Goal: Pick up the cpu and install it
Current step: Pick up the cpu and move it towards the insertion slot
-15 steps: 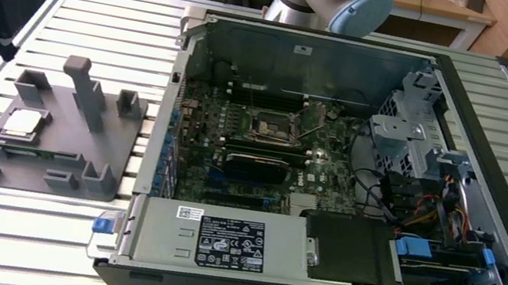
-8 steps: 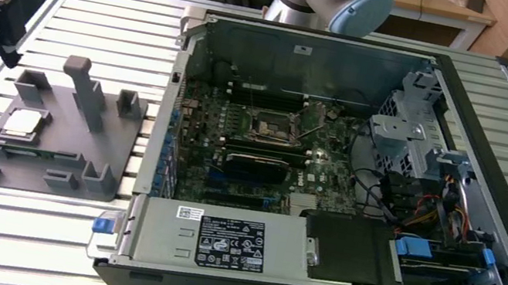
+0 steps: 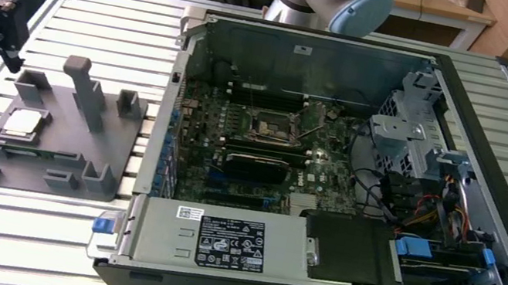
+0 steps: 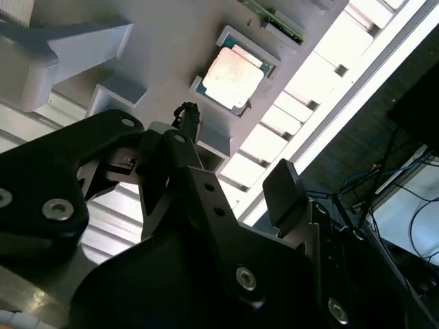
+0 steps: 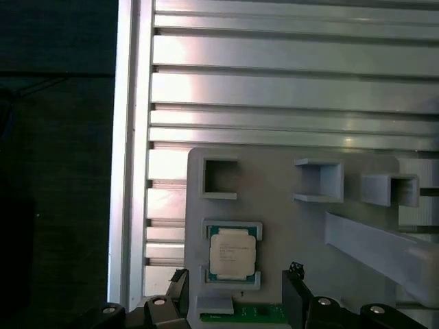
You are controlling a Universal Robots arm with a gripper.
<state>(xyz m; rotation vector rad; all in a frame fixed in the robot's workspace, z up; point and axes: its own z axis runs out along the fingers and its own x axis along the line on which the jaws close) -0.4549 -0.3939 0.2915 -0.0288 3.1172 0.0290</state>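
The cpu [image 3: 22,121] is a small silvery square chip lying flat in a pocket of the grey plastic fixture [image 3: 73,158], at the exterior view's left. My gripper [image 3: 5,44] hangs above the table, a little behind the fixture and apart from the chip. In the first wrist view the cpu [image 5: 232,250] lies below and between my gripper's [image 5: 236,274] two black fingertips. They stand open with nothing between them. The second wrist view shows the cpu [image 4: 230,75] beyond my open gripper [image 4: 233,147]. The black socket [image 3: 268,125] sits on the motherboard inside the open computer case [image 3: 311,58].
The fixture [image 5: 288,226] has several upright grey blocks [image 3: 85,93] near the chip. The case takes up the middle and the exterior view's right of the slatted aluminium table [image 3: 99,13]. The table edge [image 5: 127,171] runs close beside the fixture. Cables and drive cages [image 3: 413,131] crowd the case.
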